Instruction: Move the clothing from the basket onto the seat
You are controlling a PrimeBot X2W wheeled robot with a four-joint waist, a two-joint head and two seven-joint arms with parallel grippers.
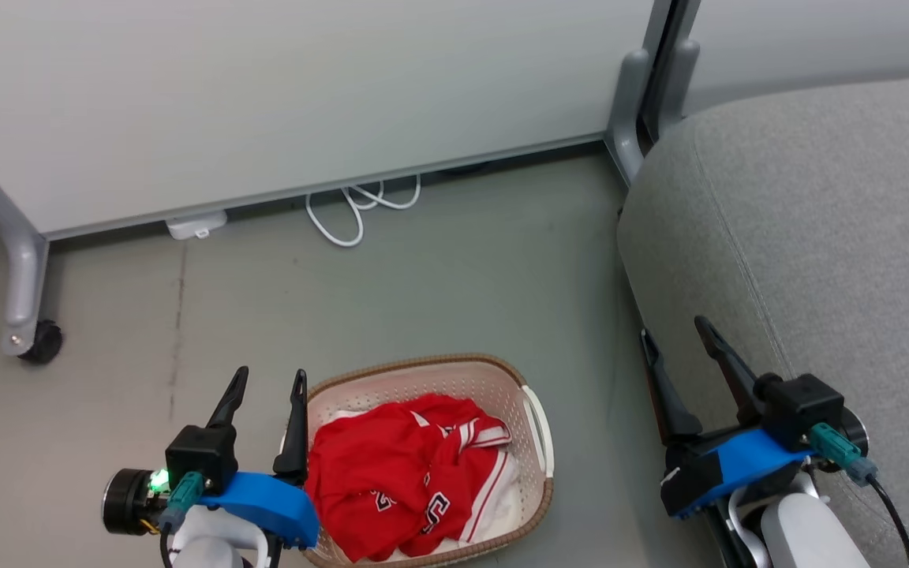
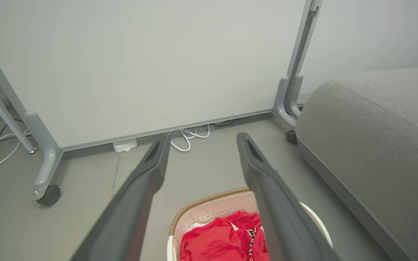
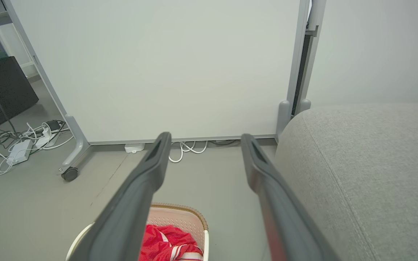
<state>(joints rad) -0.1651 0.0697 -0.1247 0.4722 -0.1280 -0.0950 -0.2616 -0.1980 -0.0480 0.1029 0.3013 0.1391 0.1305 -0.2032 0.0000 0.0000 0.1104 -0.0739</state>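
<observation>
The cream basket [image 1: 431, 377] with a brown rim stands on the floor at the bottom middle of the head view, holding crumpled red clothing [image 1: 399, 473] with white-red striped edging. My left gripper [image 1: 271, 380] hangs open just left of the basket's rim, nothing between its fingers. To the right, my right gripper [image 1: 677, 330] is open and empty at the front edge of the grey seat [image 1: 817, 237]. The left wrist view shows the basket [image 2: 209, 210], clothing [image 2: 223, 239] and seat [image 2: 376, 127]; the right wrist view shows the basket [image 3: 180, 215], clothing [image 3: 162, 243] and seat [image 3: 368, 163].
A white partition panel [image 1: 281, 102] on grey wheeled feet [image 1: 28, 331] stands behind the basket. A white cable [image 1: 360, 207] and adapter [image 1: 196, 225] lie at its base. Bare grey floor [image 1: 454, 276] lies between partition, basket and seat. More cables and a power strip [image 3: 20, 150] lie at the far left.
</observation>
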